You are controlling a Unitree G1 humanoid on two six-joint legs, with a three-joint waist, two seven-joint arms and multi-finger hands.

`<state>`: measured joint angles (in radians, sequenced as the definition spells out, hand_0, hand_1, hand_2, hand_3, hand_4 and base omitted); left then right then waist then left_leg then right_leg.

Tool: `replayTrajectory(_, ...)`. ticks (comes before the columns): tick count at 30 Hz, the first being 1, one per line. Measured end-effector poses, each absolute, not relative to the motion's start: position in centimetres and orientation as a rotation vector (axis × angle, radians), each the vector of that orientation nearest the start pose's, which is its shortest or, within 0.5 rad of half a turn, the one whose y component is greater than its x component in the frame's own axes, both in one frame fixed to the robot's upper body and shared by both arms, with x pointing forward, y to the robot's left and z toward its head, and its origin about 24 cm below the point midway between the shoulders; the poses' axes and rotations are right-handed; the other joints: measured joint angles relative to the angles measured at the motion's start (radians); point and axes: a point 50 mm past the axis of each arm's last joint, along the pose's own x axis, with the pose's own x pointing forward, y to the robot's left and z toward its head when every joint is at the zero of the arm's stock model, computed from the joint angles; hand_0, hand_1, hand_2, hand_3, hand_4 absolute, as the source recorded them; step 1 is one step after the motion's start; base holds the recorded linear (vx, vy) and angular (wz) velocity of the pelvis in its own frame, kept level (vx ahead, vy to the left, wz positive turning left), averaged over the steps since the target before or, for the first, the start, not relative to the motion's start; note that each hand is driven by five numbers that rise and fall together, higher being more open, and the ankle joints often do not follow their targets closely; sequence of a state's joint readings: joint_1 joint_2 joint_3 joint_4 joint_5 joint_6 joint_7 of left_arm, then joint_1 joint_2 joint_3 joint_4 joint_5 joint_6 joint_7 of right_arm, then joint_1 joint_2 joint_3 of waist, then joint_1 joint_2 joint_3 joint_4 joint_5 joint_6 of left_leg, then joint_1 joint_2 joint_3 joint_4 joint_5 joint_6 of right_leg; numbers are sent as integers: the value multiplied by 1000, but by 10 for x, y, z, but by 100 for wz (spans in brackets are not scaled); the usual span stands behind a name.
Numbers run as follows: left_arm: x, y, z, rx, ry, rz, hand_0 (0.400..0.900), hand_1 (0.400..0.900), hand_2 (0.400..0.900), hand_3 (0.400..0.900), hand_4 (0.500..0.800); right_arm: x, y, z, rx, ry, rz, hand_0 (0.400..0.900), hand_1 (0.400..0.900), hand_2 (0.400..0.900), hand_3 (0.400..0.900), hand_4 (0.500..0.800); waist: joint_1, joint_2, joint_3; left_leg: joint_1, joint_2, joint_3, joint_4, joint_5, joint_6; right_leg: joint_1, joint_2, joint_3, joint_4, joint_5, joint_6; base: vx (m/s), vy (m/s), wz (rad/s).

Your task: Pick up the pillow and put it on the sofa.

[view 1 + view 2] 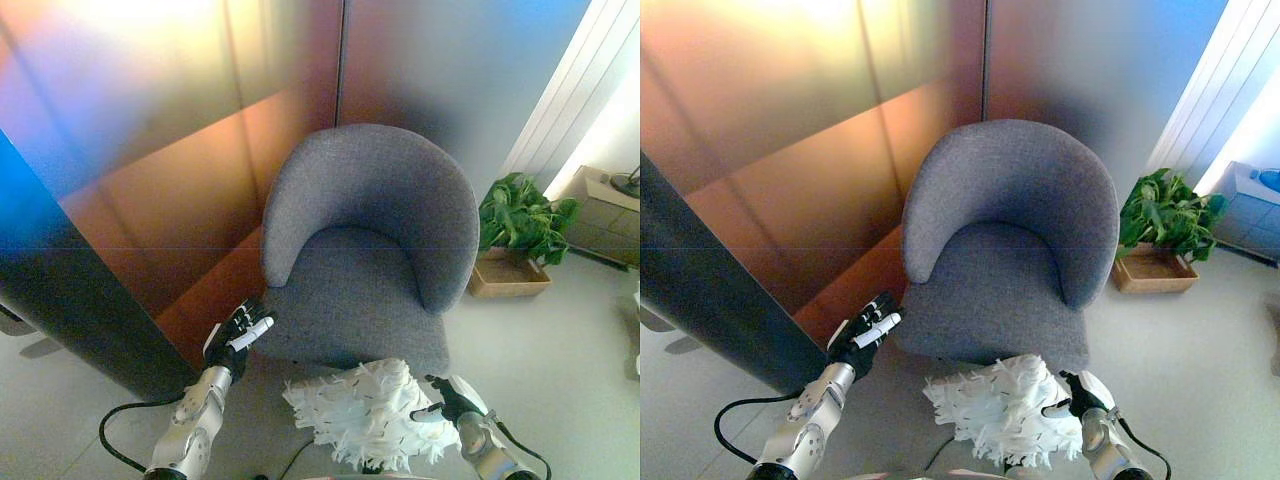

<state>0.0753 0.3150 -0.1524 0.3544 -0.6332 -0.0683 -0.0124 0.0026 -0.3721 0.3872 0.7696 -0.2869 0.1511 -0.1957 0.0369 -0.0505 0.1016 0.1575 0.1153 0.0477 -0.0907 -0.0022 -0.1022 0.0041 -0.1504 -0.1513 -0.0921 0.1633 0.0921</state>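
Observation:
A white, shaggy pillow (365,412) hangs low in front of the grey armchair (370,250), just before its seat edge. My right hand (448,400) is at the pillow's right side with its fingers spread open beside the fringe. My left hand (238,337) is held up at the chair's front left corner, apart from the pillow, fingers fairly straight with nothing in them. The chair's seat (985,290) is bare.
Dark and copper-toned wall panels (150,200) stand behind and to the left of the chair. A potted green plant (520,225) in a wooden box sits on the floor at the right. A low cabinet (610,205) is at the far right.

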Motion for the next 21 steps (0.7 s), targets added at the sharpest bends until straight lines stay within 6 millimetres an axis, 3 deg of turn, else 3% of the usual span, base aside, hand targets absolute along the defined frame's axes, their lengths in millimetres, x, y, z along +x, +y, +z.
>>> replayTrajectory(21, 206, 206, -49, -298, 405, 38, 900, 900, 900, 900, 800, 160, -235, -119, -918, 895, 124, 900, 900, 900, 900, 800, 0, -5, -4, 2, 0, 3, 0, 0, 0, 0, 1, 4, 0, 0, 0, 38, -11, -2)
